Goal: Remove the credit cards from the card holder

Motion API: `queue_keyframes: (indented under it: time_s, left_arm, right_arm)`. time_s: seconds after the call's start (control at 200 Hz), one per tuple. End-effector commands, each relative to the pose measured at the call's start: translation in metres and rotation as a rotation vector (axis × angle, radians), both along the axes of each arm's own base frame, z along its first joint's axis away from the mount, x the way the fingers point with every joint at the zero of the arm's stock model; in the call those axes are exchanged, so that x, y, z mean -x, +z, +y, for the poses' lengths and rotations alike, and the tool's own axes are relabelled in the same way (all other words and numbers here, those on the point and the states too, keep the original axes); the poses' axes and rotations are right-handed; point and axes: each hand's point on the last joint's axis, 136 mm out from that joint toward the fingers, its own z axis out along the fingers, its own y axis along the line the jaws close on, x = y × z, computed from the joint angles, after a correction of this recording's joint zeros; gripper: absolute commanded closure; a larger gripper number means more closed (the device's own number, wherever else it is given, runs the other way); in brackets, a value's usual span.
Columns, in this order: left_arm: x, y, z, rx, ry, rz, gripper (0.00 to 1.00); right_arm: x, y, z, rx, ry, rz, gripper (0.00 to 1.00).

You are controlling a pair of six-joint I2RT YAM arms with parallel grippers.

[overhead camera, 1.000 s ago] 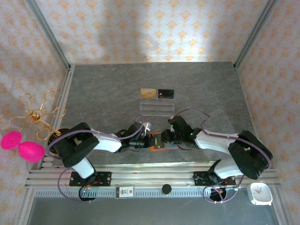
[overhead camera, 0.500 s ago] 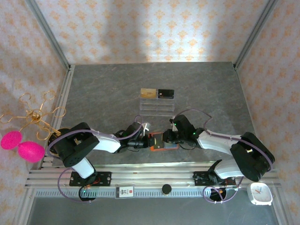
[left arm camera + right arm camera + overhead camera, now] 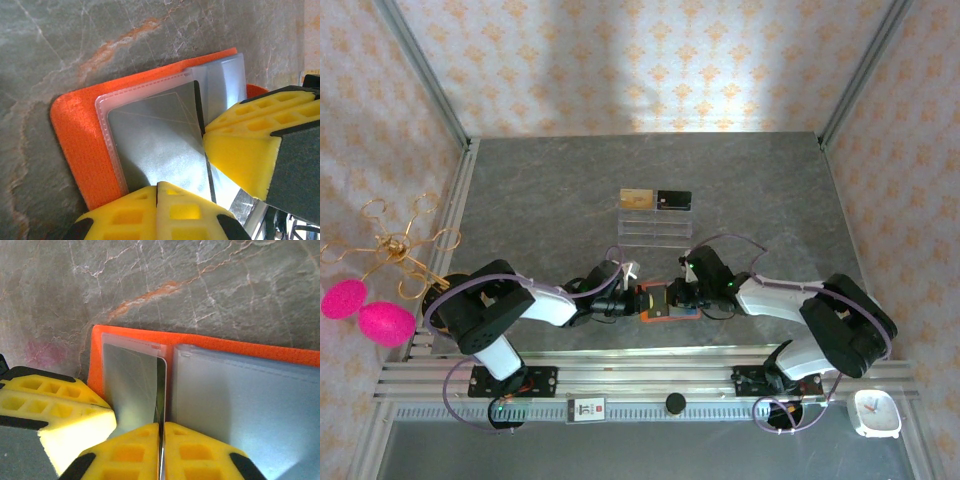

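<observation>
Wire stand [image 3: 395, 245] in gold stands off the table's [image 3: 540, 190] left edge, with 2 pink balls [image 3: 385, 322] hanging beside it. Farther right, the left gripper [image 3: 625, 304] lies low near the front edge, its yellow fingers [image 3: 130, 212] pressed fully together over the left end of the card holder [image 3: 658, 302]; whether they pinch anything I cannot tell. The orange-red holder lies open and flat on the grey stone, its clear sleeves [image 3: 132, 385] and grey-blue inside facing up, right between the 2 grippers. The right gripper [image 3: 680, 297] meets it from the other side, jaws drawn narrow and closing on the edge of 1 dark card that sticks out of its sleeve and runs straight into the seam between its pads [image 3: 200, 450]. Farther back, well apart from the holder, the gold credit card [image 3: 636, 198] and the black credit card [image 3: 674, 200] sit side by side at the far edge of a clear rack [image 3: 655, 232]. A white clock [image 3: 875, 413] rests at the front right corner
</observation>
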Motion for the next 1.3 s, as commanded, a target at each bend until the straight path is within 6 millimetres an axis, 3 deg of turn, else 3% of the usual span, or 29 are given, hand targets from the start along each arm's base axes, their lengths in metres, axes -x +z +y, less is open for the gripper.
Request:
queue_keyframes:
  time_s: [0.0,0.11,0.355,0.556,0.706,0.796,0.856,1.006,1.161,1.296]
  left_arm:
    - [0.012,-0.031,0.017,-0.090,0.013,0.078,1.00]
    - [0.013,-0.032,0.016,-0.089,0.009,0.080,1.00]
    - [0.016,-0.030,0.023,-0.074,0.040,0.086,1.00]
    - [0.017,-0.029,0.022,-0.055,0.040,0.089,1.00]
    - [0.017,-0.030,0.020,-0.055,0.033,0.089,1.00]
    - [0.017,-0.032,0.021,-0.067,0.035,0.093,1.00]
    - [0.017,-0.035,0.022,-0.082,0.036,0.102,1.00]
    - [0.017,-0.041,0.021,-0.098,0.026,0.116,1.00]
    - [0.018,-0.046,0.014,-0.136,-0.005,0.113,1.00]
    - [0.021,-0.049,0.017,-0.176,-0.022,0.106,1.00]
  right_arm:
    - [0.003,-0.002,0.002,-0.014,0.019,0.007,0.92]
    - [0.004,-0.003,0.003,-0.018,0.021,0.011,1.00]
    - [-0.005,-0.003,-0.025,0.077,-0.092,-0.035,1.00]
    - [-0.002,-0.006,-0.038,0.109,-0.132,-0.028,1.00]
    - [-0.001,-0.003,-0.030,0.079,-0.095,-0.024,1.00]
    - [-0.005,0.004,-0.027,0.056,-0.103,-0.051,0.80]
    - [-0.007,0.008,-0.026,0.045,-0.103,-0.064,0.72]
    - [-0.005,0.004,-0.021,0.042,-0.076,-0.041,0.67]
    - [-0.003,0.001,-0.016,0.018,-0.063,-0.027,0.75]
    - [-0.007,0.000,-0.025,0.058,-0.090,-0.050,0.92]
